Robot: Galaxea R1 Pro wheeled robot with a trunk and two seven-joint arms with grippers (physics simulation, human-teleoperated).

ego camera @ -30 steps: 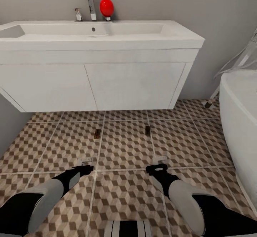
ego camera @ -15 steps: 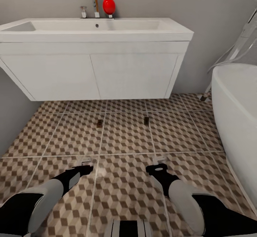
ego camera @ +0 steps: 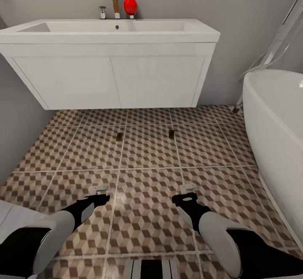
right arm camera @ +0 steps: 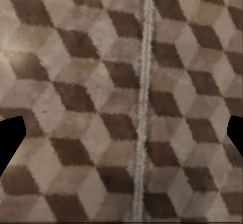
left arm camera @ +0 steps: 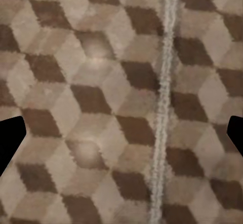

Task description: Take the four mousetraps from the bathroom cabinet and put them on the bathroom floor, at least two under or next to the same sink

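Now sink (ego camera: pixel 109 31) sits farther off; both tools (ego camera: pixel 99 190) (ego camera: pixel 188 188) gape, empty.

We hold both arms forward and low, side by side and well apart. Our left gripper (ego camera: pixel 100 190) and right gripper (ego camera: pixel 187 188) point ahead, each with fingers spread wide and empty.

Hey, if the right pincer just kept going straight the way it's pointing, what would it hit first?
Most likely the bathroom floor: the right pincer points down at bare patterned tile, a grout line running across its path. Nothing lies between.
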